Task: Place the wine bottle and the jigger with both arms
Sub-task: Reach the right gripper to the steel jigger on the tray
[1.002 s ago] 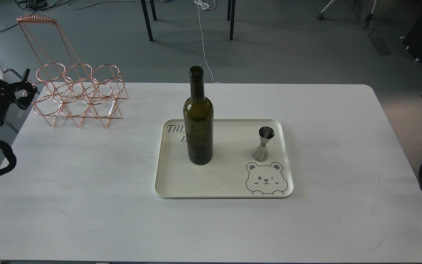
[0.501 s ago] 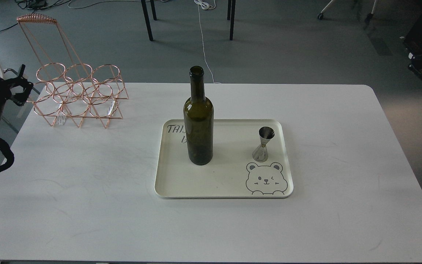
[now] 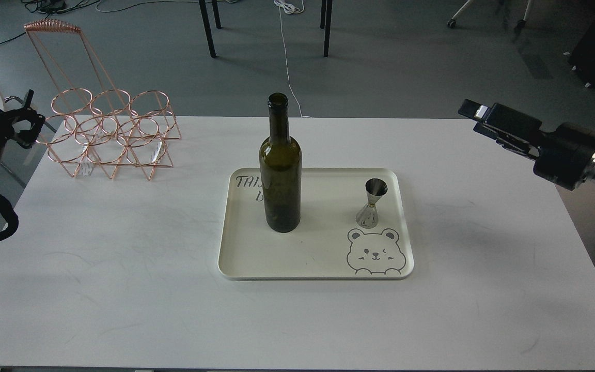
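Note:
The wine bottle (image 3: 280, 170), dark olive-green and unlabelled, stands upright on the left half of a cream tray (image 3: 256, 271). The jigger (image 3: 372, 203), small and shiny steel, stands upright on the tray's right side, above a bear drawing. My left gripper (image 3: 31, 114) is at the far left, off the table's edge beside the copper wire rack; its fingers look spread and empty. My right gripper (image 3: 475, 112) reaches in from the right above the table's far right corner, well away from the jigger; its fingers cannot be told apart.
A copper wire bottle rack (image 3: 109, 132) with a tall handle stands at the table's (image 3: 122, 289) back left. Black table legs and cables are on the floor beyond the far edge.
My right arm has swung in from the right edge and now reaches over the table's far right corner. My left gripper shifted slightly left and up. Bottle and jigger have not moved.

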Motion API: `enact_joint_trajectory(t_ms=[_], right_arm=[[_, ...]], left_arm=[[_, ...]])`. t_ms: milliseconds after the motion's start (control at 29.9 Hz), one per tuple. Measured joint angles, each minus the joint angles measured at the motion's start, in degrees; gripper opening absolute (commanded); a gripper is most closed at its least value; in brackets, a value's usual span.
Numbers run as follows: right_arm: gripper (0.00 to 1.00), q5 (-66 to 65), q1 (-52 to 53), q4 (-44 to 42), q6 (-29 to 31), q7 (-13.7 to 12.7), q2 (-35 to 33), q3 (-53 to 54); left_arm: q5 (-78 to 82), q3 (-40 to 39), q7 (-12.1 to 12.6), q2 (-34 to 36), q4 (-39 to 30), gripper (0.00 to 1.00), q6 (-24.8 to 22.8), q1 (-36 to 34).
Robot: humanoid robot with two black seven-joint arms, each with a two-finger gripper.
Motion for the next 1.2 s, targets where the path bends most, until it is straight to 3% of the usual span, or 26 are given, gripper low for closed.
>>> enact_joint_trajectory(t_ms=[234, 401, 668, 802, 1203], right_arm=[[0.98, -20.6, -2.4, -1.1, -11.6, 1.0, 6.7, -7.0], [0.96, -31.0, -2.4, -6.6, -18.8, 0.8, 11.6, -11.6], [0.84, -36.6, -2.0, -16.2, -20.4, 0.7, 22.2, -12.4], [0.82, -38.3, -1.8, -20.4, -20.5, 0.7, 26.8, -12.6], [0.81, -38.5, -1.6, -24.6, -20.6, 0.5, 28.4, -12.4]], left_arm=[[0.0, 0.0, 0.0, 0.1, 0.0, 0.98, 0.0, -0.2], [0.0, 0.0, 0.0, 0.2, 0.2, 0.99, 0.0, -0.2], [0.0, 0.1, 0.0, 0.2, 0.8, 0.98, 0.0, 0.1], [0.1, 0.2, 0.0, 0.2, 1.0, 0.98, 0.0, 0.2], [0.7, 0.4, -0.1, -0.2, 1.0, 0.98, 0.0, 1.0]])
